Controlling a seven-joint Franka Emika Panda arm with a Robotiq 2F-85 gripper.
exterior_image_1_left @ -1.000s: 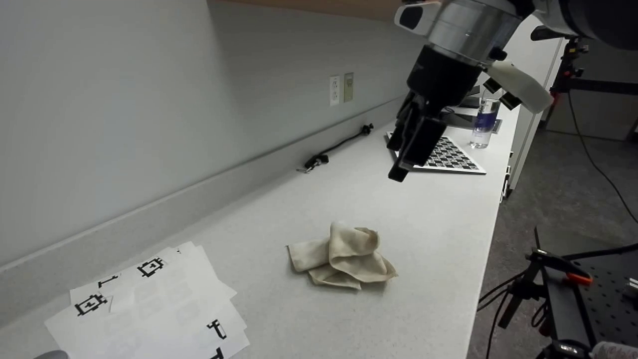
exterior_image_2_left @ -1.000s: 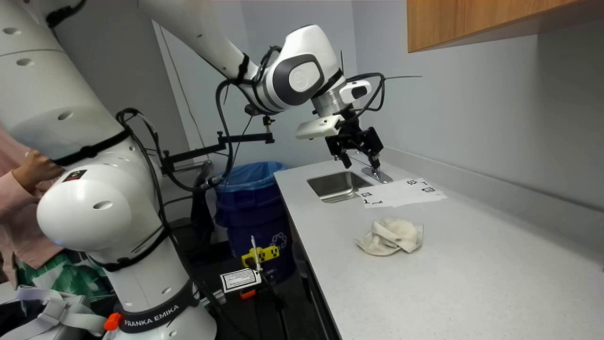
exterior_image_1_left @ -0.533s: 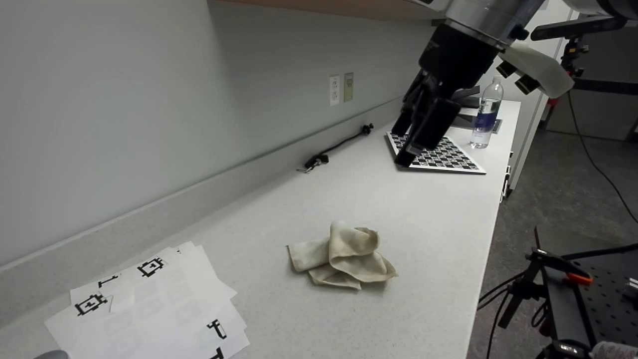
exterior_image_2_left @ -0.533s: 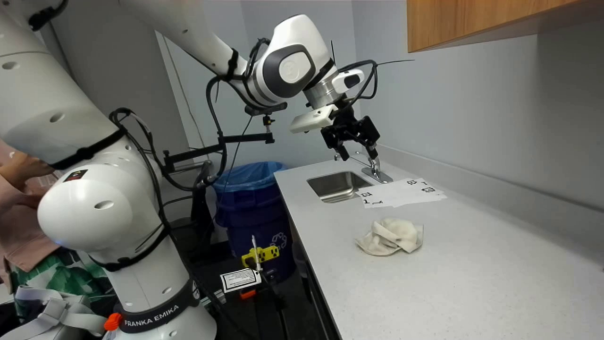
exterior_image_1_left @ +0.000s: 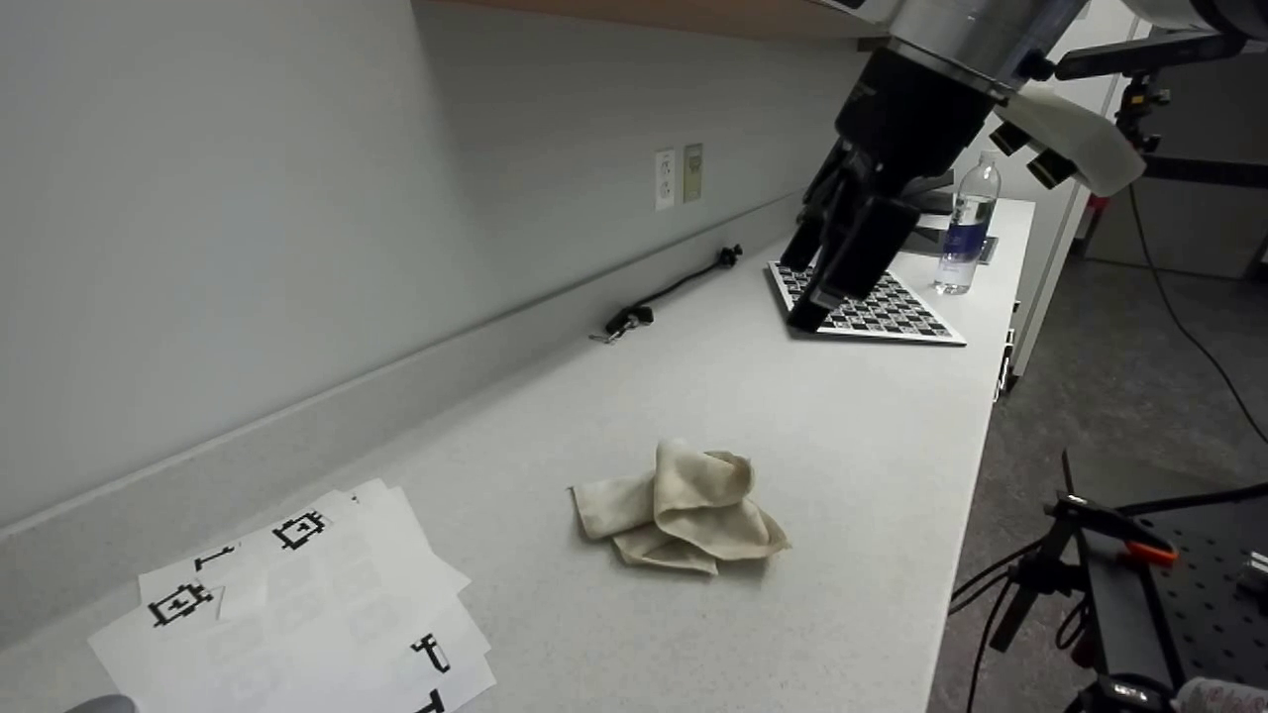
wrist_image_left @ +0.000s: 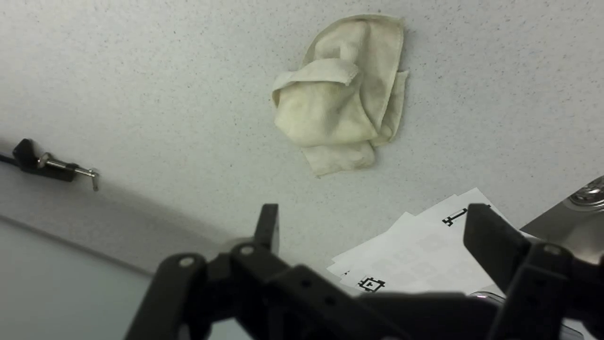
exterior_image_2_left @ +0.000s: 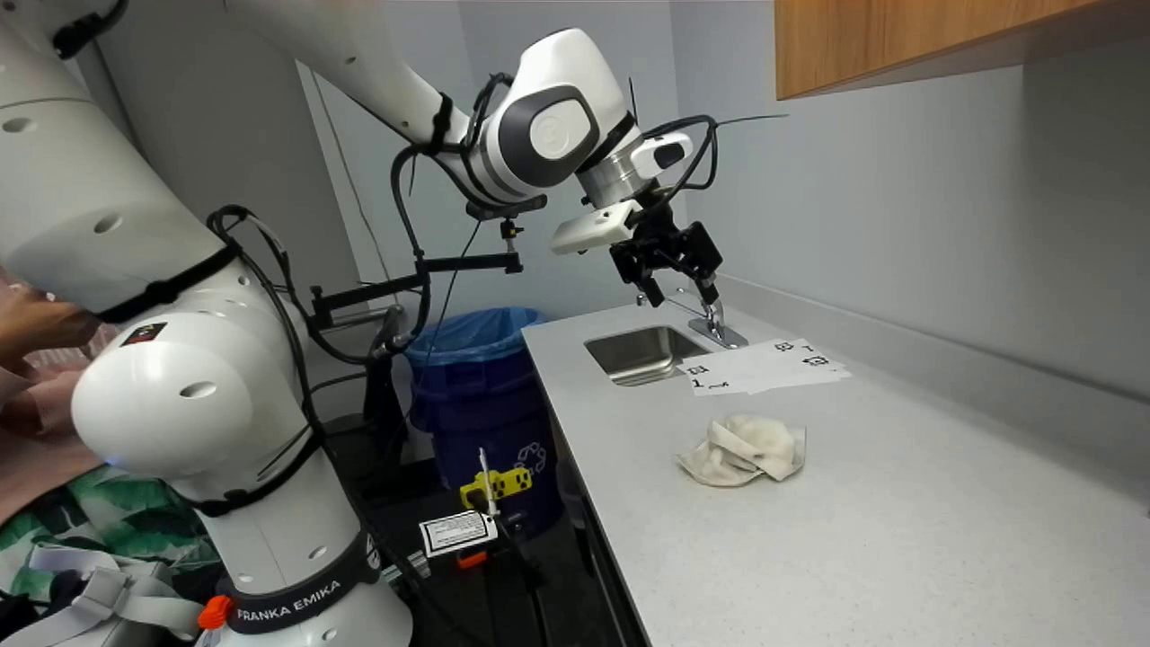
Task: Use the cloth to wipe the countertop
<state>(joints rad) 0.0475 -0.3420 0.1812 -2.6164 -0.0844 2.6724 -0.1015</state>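
Printed sheets [exterior_image_1_left: 317,614]: lower left in an exterior view, overlapping, flat on the countertop [exterior_image_1_left: 842,436], black markings showing.
Black cable [exterior_image_1_left: 684,284]: upper middle, stretched out on the countertop, slanting up toward the right.
Cloth [exterior_image_1_left: 693,510]: lower middle, a rumpled beige heap lying on the countertop; in the wrist view, upper middle.
Gripper [exterior_image_1_left: 802,289]: upper right, above the countertop, well apart from the cloth, angled down toward the left; the wrist view shows its fingers [wrist_image_left: 493,245] spread wide.
Checkered board [exterior_image_1_left: 892,309]: right, lying flat, partly hidden behind the gripper.
Bottle [exterior_image_1_left: 966,238]: upper right, upright, clear, with a blue label, near the board.
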